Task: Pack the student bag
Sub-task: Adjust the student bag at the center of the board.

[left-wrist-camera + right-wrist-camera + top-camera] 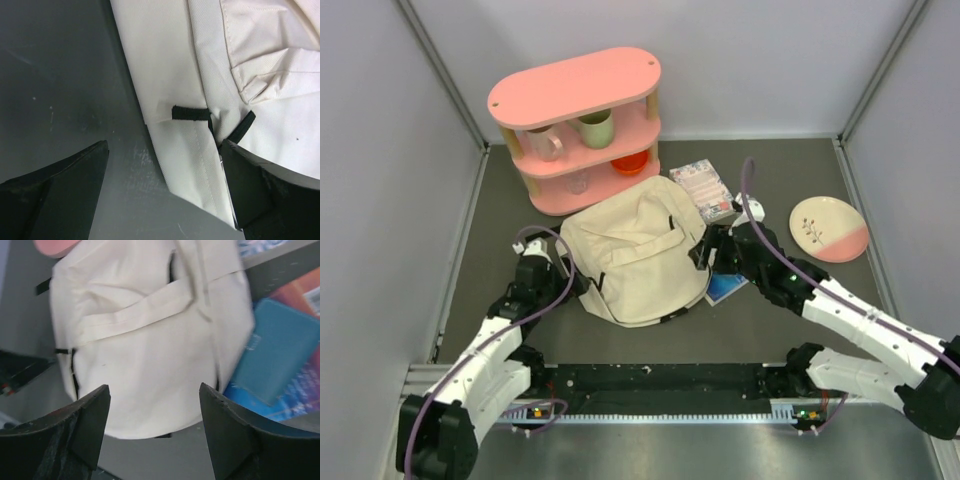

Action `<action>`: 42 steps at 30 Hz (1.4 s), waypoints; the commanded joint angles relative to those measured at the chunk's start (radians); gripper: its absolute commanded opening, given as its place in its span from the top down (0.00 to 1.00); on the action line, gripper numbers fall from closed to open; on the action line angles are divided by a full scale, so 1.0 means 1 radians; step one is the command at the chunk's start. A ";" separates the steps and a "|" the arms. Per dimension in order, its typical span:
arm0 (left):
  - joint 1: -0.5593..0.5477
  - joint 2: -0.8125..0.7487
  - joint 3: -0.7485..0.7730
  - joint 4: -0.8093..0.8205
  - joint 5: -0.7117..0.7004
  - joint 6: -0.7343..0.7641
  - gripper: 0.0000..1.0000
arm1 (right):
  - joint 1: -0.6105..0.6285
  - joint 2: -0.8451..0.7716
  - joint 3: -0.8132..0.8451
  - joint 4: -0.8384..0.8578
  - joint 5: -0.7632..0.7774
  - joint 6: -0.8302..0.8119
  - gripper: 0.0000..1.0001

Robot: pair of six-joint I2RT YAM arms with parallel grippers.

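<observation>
The student bag (635,250) is a cream fabric backpack lying flat in the middle of the table, with dark zipper lines and small black buckles. My left gripper (563,280) sits at its left edge. In the left wrist view the jaws (165,150) stand wide open, and the bag's edge (185,150) runs between them, close to the right finger (260,190). My right gripper (700,252) is at the bag's right side. In the right wrist view it (155,392) is open and empty, with the bag (150,355) just ahead of its fingertips.
A blue book (727,288) (277,355) pokes out beside the bag's right edge, under the right arm. A patterned book (702,190) lies behind it. A pink three-tier shelf (580,100) with mugs stands at the back. A pink and cream plate (828,228) lies at the right.
</observation>
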 commanded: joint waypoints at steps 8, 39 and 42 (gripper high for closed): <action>0.012 0.168 -0.010 0.299 -0.001 -0.052 0.01 | 0.200 0.243 0.069 0.252 -0.162 0.176 0.30; 0.209 0.447 -0.160 0.782 0.488 -0.147 1.00 | 0.267 0.664 0.252 0.460 -0.283 0.280 0.44; 0.209 0.404 -0.178 0.795 0.511 -0.144 1.00 | 0.281 0.714 0.287 0.449 -0.280 0.283 0.44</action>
